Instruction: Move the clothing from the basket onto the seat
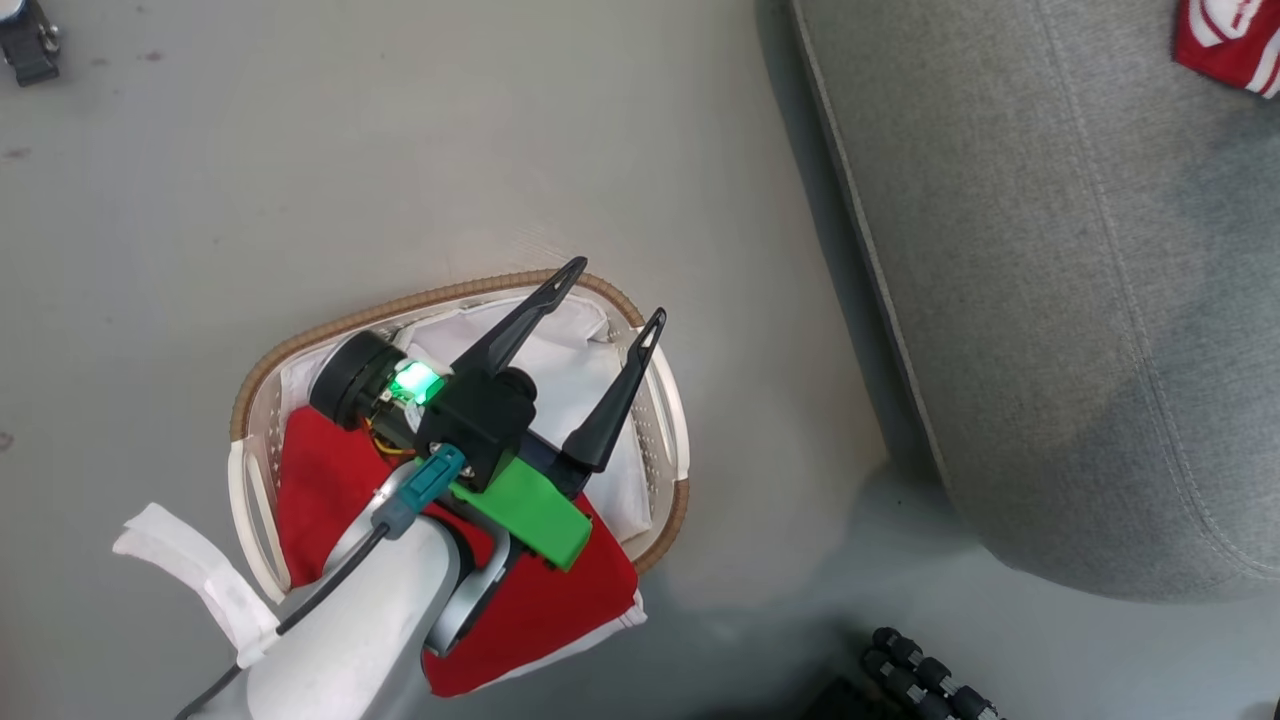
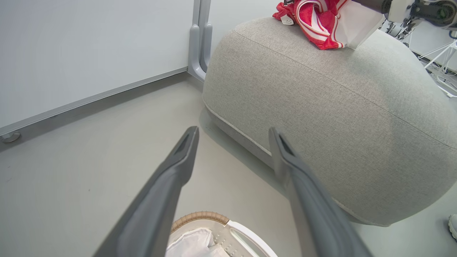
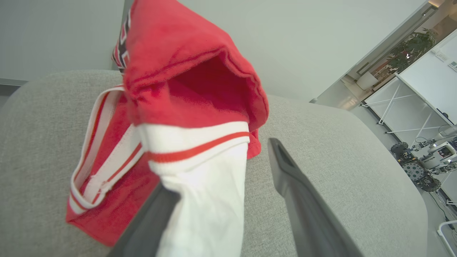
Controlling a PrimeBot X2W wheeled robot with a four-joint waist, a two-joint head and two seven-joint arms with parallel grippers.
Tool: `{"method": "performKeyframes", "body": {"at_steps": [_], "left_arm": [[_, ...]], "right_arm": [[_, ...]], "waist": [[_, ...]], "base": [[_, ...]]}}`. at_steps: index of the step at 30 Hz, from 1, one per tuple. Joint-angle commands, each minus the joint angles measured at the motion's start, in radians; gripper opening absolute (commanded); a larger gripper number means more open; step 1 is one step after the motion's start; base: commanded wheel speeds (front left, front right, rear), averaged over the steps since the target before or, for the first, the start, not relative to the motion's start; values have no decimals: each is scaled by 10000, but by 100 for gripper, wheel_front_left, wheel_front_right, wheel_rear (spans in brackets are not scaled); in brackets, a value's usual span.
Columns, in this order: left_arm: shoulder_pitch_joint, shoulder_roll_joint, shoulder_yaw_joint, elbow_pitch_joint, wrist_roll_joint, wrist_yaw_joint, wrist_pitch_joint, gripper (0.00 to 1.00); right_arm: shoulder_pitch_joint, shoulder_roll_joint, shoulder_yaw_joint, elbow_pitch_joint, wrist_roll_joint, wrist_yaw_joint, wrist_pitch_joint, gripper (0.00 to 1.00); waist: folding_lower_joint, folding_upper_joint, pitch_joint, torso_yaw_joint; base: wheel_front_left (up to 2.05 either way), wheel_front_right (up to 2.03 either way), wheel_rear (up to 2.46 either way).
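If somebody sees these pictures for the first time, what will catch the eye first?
Bright red clothing: one piece lies in the white basket on the floor, under the open left tool. Another piece lies on the grey seat, partly draped over one finger of the open right tool.

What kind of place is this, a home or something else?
Probably a robotics lab or test room, not a home: bare grey floor, white partition panel on a metal foot, and wheeled machines beyond the seat.
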Motion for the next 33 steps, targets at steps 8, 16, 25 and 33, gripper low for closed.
{"method": "performKeyframes", "body": {"at_steps": [8, 16, 25, 33], "left_arm": [[408, -49, 159, 379, -321, 174, -443, 100], [956, -484, 380, 1289, -782, 243, -1042, 100], [1756, -1128, 1026, 2160, -1243, 253, -1284, 100], [3093, -1527, 2452, 2129, -1082, 392, -1286, 100]], "right_arm": [[1835, 430, 595, -1140, 538, -14, -18, 100], [3312, 371, 1397, -1752, 1149, -14, -19, 100], [3987, 262, 2075, -2007, 1586, -14, -19, 100], [4815, 1075, 2018, -2368, 1914, -14, -19, 100]], "waist": [[-1, 0, -978, -327], [-1, 0, -2717, 56], [-1, 0, -4874, 1089], [-1, 0, -6375, 2216]], "base": [[0, 0, 0], [0, 0, 0], [0, 0, 0], [0, 0, 0]]}}
